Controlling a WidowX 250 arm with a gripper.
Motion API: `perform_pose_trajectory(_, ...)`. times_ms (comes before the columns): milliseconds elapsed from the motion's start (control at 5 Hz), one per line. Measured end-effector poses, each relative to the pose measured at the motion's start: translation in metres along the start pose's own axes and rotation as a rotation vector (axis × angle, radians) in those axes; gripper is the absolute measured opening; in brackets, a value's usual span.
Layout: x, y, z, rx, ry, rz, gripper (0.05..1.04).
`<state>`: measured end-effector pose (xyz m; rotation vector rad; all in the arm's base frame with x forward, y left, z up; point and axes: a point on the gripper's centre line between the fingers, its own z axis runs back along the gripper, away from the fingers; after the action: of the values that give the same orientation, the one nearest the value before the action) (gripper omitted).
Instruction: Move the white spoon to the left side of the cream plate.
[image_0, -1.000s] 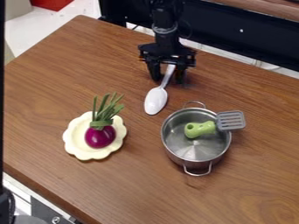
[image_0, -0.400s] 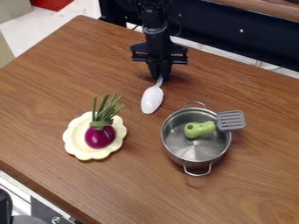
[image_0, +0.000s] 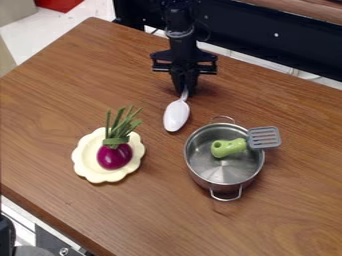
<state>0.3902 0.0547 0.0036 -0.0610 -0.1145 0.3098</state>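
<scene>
The black gripper (image_0: 184, 89) hangs at the upper middle of the table, shut on the handle end of the white spoon (image_0: 176, 116). The spoon's bowl points toward the camera, between the plate and the pot and a little behind them. To the left of the spoon lies the cream plate (image_0: 92, 172), which has a scalloped rim. A purple onion (image_0: 114, 156) with green stalks rests on that plate.
Right of centre stands a metal pot (image_0: 225, 177) with two loop handles. It holds a green-handled spatula (image_0: 264, 137), whose grey head sticks out over the right rim. The wooden table (image_0: 160, 215) has its far edge behind the gripper.
The gripper's fingers were apart around the spoon's handle and have shut on it. The spoon has turned slightly; it swung a little left, then came slightly back right.
</scene>
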Motion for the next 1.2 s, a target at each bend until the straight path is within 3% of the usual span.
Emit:
perform_pose_trajectory(400,0.024,0.017,0.026,0.004,-0.020,0.046,0.111)
perform_pose_trajectory(600,0.028,0.046,0.028,0.031,-0.032,0.040,0.111)
perform_pose_trajectory(800,0.034,0.077,0.036,0.051,-0.050,-0.032,0.111)
perform_pose_trajectory(1200,0.029,0.138,0.042,0.009,-0.073,-0.245,0.111)
